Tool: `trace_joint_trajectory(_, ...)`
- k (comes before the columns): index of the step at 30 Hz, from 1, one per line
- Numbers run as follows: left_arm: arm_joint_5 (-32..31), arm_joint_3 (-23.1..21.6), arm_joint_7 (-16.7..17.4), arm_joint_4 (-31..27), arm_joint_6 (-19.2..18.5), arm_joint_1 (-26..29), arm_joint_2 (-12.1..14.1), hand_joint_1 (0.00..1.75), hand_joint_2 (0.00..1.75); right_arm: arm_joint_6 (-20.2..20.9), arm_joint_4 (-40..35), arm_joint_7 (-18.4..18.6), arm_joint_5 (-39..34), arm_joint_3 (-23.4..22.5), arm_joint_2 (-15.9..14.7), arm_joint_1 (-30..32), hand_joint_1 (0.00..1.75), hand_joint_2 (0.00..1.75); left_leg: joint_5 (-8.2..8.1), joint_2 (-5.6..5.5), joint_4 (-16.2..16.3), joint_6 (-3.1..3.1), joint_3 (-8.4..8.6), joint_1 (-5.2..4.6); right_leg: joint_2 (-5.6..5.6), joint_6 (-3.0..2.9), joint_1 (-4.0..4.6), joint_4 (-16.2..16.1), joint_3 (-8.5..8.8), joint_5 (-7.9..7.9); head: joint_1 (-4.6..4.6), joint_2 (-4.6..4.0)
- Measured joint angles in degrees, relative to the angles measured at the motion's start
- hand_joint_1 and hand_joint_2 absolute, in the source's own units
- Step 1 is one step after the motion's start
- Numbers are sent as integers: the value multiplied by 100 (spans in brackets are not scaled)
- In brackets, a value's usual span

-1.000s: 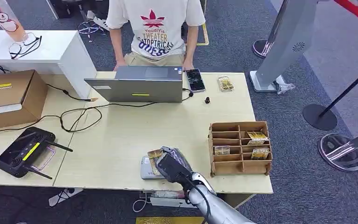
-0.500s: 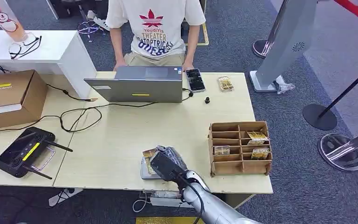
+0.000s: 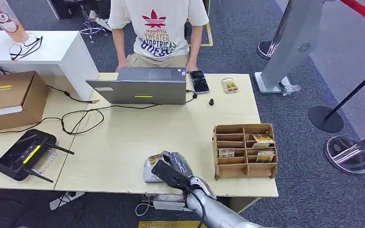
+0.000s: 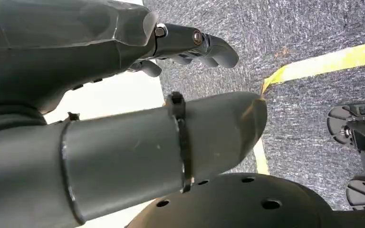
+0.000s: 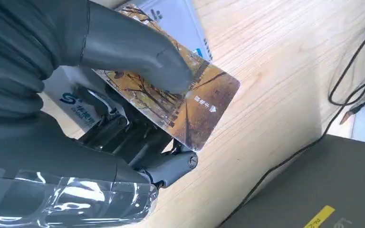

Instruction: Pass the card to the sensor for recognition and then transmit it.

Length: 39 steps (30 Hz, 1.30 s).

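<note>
My right hand [image 3: 172,167] is low over the table's front edge and pinches a card [image 3: 157,158] printed with an autumn tree scene. In the right wrist view the thumb presses on the card [image 5: 190,102] while darker fingers [image 5: 138,142] support it from beneath. The card is held just above the white card reader [image 3: 148,173], whose blue logo face [image 5: 73,102] lies under the hand. My left hand [image 4: 190,42] hangs beside my body over grey carpet, its fingers curled and holding nothing.
A wooden divided box [image 3: 244,150] with several cards stands right of the hand. A laptop [image 3: 140,85], a phone [image 3: 199,81] and a person [image 3: 159,28] are at the far edge. Cables [image 3: 78,118], a black controller [image 3: 26,154] and a cardboard box [image 3: 9,97] lie left.
My right hand with the card has lowered slightly, staying over the reader. Everything else is still.
</note>
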Motion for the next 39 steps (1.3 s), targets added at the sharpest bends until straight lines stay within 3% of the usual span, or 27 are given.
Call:
trace_joint_trajectory(14, 13, 0, -2, 0, -4, 0, 0, 0, 0, -568, 192, -149, -13, 0, 0, -3, 175, 175, 0, 0, 0, 0, 0, 0, 0, 0, 0, 0, 0, 0, 0, 0)
trace_joint_trajectory(23, 22, 0, -2, 0, -4, -15, 0, 0, 0, -999, 302, -190, 341, 81, 0, -1, 175, 175, 0, 0, 0, 0, 1, 0, 0, 0, 0, 0, -1, 0, 0, 0)
trace_joint_trajectory(39, 63, 0, -2, 0, -20, -83, -2, 0, 0, -1368, 472, 243, 1156, 669, -33, 14, 175, 175, 0, 1, 0, 0, 4, 0, 3, 0, 0, 0, 0, 0, 0, 0)
